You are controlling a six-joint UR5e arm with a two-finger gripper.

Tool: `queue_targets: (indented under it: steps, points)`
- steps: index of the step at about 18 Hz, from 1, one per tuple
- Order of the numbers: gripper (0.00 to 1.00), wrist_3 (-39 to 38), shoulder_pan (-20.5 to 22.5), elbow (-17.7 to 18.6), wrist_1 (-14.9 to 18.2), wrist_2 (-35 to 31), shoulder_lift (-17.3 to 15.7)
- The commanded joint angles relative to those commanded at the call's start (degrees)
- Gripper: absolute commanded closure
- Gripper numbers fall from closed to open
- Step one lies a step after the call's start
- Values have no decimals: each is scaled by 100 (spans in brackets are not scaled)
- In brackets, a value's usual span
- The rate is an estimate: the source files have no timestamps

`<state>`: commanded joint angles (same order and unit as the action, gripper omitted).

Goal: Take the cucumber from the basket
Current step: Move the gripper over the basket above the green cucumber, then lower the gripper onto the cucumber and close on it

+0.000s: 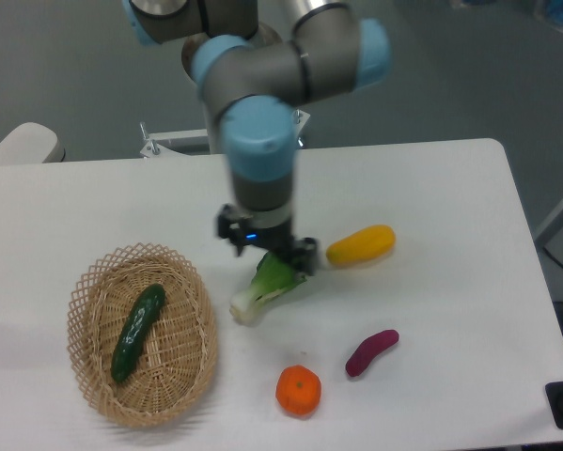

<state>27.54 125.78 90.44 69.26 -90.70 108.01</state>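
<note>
Gripper (265, 252) hung over the bok choy (267, 286), nowhere near its target, and the jaws were spread open.

The cucumber (136, 331) lay untouched in the basket (91, 291) at the table's front-left, so reach, descent and grasp all remained. Bare tabletop ran between bok choy and basket rim, and the orange (298, 390) sat well clear.

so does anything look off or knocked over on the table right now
Nothing stands out. The cucumber lies lengthwise inside the basket, which sits flat. The bok choy, yellow vegetable, purple sweet potato and orange rest separately on the table, unspilled. The gripper hangs over the bok choy's leafy end, hiding part of it.
</note>
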Motion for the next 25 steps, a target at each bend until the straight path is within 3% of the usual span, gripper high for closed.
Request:
queue_targets:
  steps: [5, 13, 20, 25]
  points:
    - [0, -758, -502, 70, -676, -9, 457]
    - [0, -829, -845, 307, -1177, -18, 871]
    - [0, -829, -1003, 448, -1248, -18, 967]
    - [0, -838, -1091, 448, -1485, -18, 1081]
